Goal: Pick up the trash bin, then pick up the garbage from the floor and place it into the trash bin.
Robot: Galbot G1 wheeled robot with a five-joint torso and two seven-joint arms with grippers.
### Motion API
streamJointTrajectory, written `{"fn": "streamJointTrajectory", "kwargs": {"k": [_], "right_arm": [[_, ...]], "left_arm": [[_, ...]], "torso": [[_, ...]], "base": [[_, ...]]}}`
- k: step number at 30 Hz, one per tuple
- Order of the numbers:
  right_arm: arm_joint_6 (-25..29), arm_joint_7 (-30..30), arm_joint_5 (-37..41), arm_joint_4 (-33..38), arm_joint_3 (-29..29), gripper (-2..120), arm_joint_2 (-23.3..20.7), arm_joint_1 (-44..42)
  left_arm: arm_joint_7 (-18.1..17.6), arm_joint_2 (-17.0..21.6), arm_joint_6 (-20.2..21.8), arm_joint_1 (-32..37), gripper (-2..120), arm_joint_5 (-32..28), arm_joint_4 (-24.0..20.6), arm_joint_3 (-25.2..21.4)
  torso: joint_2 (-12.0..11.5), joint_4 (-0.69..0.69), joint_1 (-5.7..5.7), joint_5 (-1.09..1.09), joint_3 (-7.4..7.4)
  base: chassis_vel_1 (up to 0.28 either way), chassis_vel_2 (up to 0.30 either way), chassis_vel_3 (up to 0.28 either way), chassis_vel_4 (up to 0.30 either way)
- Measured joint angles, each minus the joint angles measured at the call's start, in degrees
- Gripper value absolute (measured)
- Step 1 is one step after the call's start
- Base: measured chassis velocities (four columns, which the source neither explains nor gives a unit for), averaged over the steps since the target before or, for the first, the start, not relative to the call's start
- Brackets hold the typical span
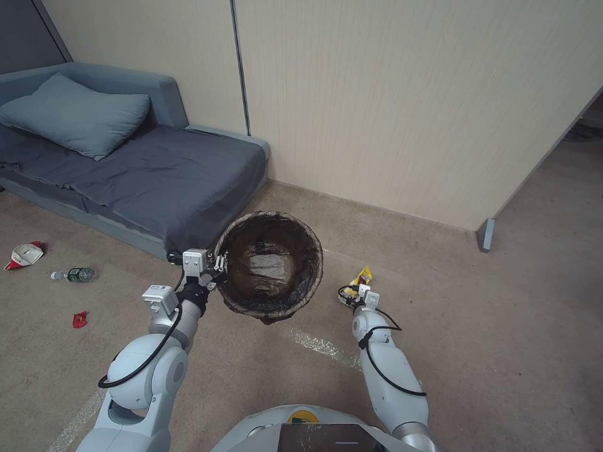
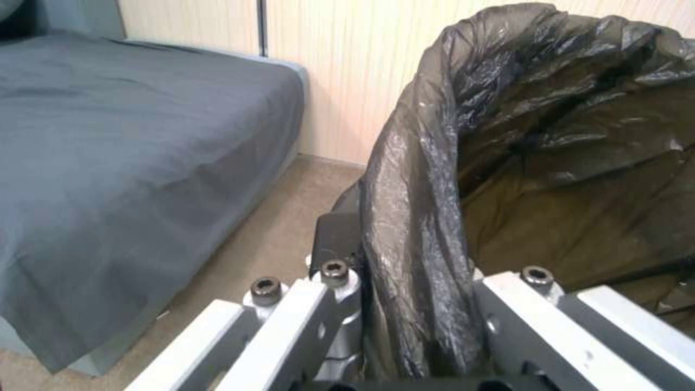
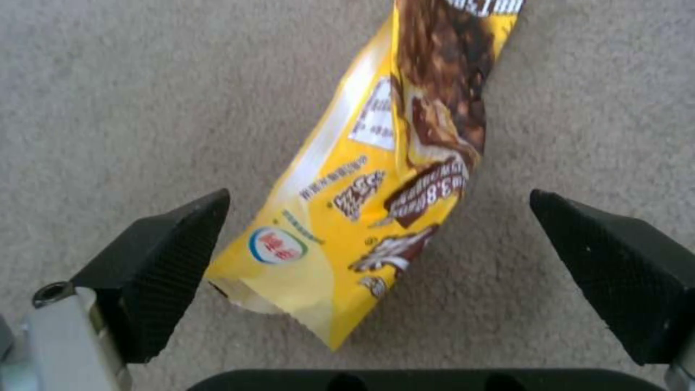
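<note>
— Listing, right gripper (image 3: 377,244): black pads (image 3: 156,271) spread wide, one on each side of the yellow snack wrapper (image 3: 377,179), neither touching it. Wrapper flat on the carpet (image 3: 108,81), lower end between the pads, so it looks lined up for a pinch.

— And the left gripper (image 2: 420,331)?

— Fingers clamped on the rim of the trash bin (image 1: 270,263), dark bag (image 2: 427,217) pinched between them. Bin held up off the floor beside the sofa (image 1: 157,176), mouth upward, probably to take a drop.

— Other garbage?

— Well apart, on the robot's left: bottle (image 1: 74,274), crushed cup (image 1: 25,254), red scrap (image 1: 79,319).
</note>
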Motion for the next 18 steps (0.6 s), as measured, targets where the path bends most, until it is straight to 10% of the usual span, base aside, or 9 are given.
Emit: {"fn": "streamJointTrajectory", "kwargs": {"k": [18], "right_arm": [[1.6,-1.0,-1.1,-2.3,0.3,44,0.0,0.2]], "left_arm": [[0.1,0.0,-0.2,0.1,7,-0.1,0.2,0.0]], "torso": [[0.0,0.00,0.00,0.00,0.00]], "base": [[0.000,0.000,0.000,0.000]]}}
